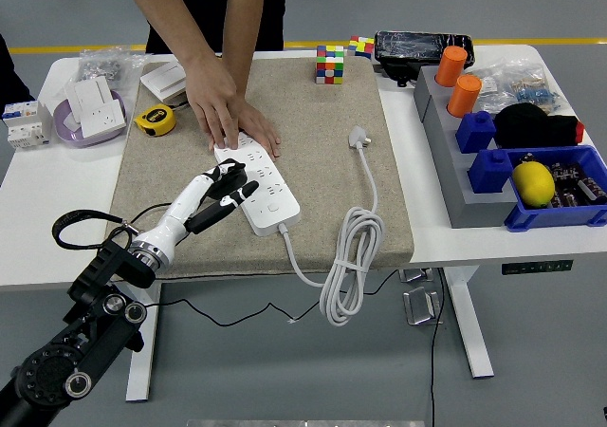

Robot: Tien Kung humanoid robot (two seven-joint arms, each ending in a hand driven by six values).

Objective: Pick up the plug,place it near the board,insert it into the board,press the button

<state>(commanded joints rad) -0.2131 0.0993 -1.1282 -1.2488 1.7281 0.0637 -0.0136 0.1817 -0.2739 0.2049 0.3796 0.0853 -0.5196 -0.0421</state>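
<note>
Nearest: the left arm comes in from the lower left, its black cable trailing off the table edge. The left hand sits at the near-left edge of the power strip, black fingers spread open over the strip's left sockets, holding nothing. Right hand not in view.

Step in hand, as I judge it: pressing the button. The hand is empty, button not yet pressed. The next move calls for lining a finger up with the strip's switch, the round button near its near end, and pushing it down.

The strip lies diagonally on the beige mat; its own white cord coils off the mat's front edge and runs back up to a white plug lying loose on the mat, well apart from the strip.

Farther back, a person's two hands press flat on the strip's far end — steadying it, it seems. A yellow tape measure sits just left of them, a colour cube at the mat's far edge. Bins with blue blocks and a yellow ball sit on the right, off the mat.
</note>
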